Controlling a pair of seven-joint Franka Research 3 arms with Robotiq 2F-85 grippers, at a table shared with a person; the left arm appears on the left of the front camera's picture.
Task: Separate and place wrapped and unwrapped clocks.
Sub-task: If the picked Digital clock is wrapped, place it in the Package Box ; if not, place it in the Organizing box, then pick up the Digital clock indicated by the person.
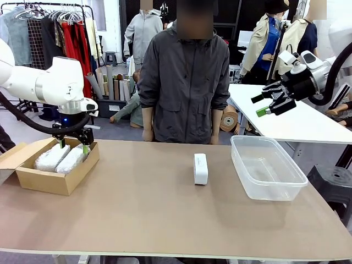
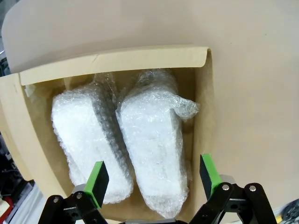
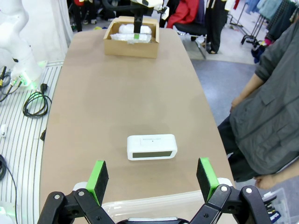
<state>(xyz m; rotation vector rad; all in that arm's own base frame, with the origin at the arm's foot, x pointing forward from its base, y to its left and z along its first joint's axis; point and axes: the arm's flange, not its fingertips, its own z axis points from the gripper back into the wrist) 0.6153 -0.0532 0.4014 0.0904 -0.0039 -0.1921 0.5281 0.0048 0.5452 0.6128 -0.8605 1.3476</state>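
Note:
Two bubble-wrapped clocks (image 1: 52, 158) (image 1: 70, 160) lie side by side in a cardboard box (image 1: 55, 181) at the table's left; the left wrist view shows them close up (image 2: 88, 140) (image 2: 156, 144). My left gripper (image 1: 73, 146) hangs open just above the box, its green pads either side of the right-hand wrapped clock (image 2: 153, 179), holding nothing. A bare white clock (image 1: 201, 168) stands mid-table, also in the right wrist view (image 3: 152, 147). My right gripper (image 1: 267, 103) is raised high at the right, open and empty (image 3: 153, 179).
A clear plastic tub (image 1: 294, 181) sits at the table's right, its rim under my right gripper (image 3: 149, 205). A person in a dark jacket (image 1: 184, 82) stands at the far side, hands down. A white table (image 1: 297, 124) lies beyond.

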